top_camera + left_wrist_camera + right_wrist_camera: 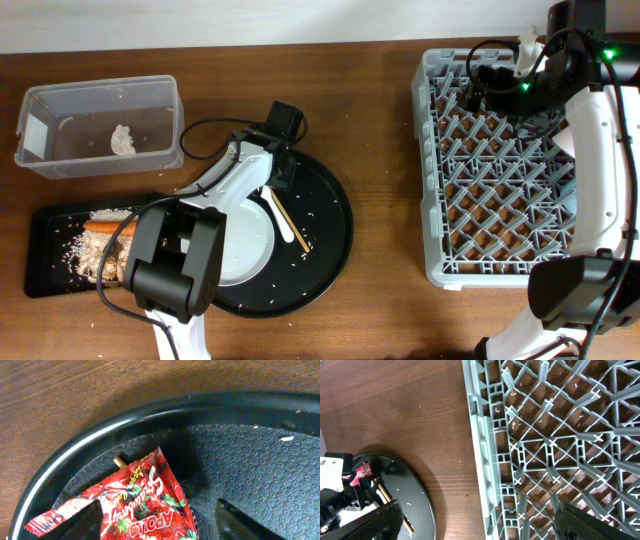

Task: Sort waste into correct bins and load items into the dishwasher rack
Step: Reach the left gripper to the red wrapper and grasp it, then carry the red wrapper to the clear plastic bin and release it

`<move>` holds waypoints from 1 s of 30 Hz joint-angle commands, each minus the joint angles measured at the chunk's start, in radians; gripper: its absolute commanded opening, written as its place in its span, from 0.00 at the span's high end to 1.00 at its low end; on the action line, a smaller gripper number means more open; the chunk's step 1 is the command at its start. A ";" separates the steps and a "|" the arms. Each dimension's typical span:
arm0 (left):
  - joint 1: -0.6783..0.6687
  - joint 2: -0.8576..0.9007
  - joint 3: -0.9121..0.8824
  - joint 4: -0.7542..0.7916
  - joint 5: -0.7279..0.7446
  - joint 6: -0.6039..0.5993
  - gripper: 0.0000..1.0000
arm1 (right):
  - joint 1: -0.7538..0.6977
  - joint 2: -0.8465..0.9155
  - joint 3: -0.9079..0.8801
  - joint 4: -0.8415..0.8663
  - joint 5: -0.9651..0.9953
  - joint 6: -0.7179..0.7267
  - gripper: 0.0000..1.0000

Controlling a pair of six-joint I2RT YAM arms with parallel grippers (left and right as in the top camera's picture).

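A red snack wrapper (145, 505) lies at the rim of the round black tray (240, 460), over the end of a wooden chopstick (119, 462). My left gripper (160, 525) is open around the wrapper, one finger at each side; a gap shows at the right finger (240, 522). From overhead the left gripper (280, 170) hides the wrapper. The pale plate (245, 240) and chopsticks (292, 228) rest on that tray. My right gripper (478, 90) hangs wide open and empty over the grey dishwasher rack (500, 160). Its wrist view shows it (485, 522) above the rack's left edge (485, 460).
A clear tub (100, 125) at the back left holds a crumpled white tissue (122, 140). In front of it a flat black tray (45, 255) carries rice and an orange carrot (110, 228). Rice grains dot the round tray. Bare wood separates tray and rack.
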 commanded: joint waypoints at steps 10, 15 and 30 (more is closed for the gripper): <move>0.005 0.047 -0.014 -0.003 -0.035 -0.010 0.50 | -0.003 -0.002 0.008 0.001 0.012 0.003 0.01; 0.004 0.046 -0.010 0.004 -0.035 -0.010 0.75 | -0.003 -0.002 0.008 0.001 0.012 0.003 0.01; 0.006 -0.278 0.044 -0.026 -0.079 -0.098 0.99 | -0.003 -0.002 0.008 0.001 0.012 0.003 0.01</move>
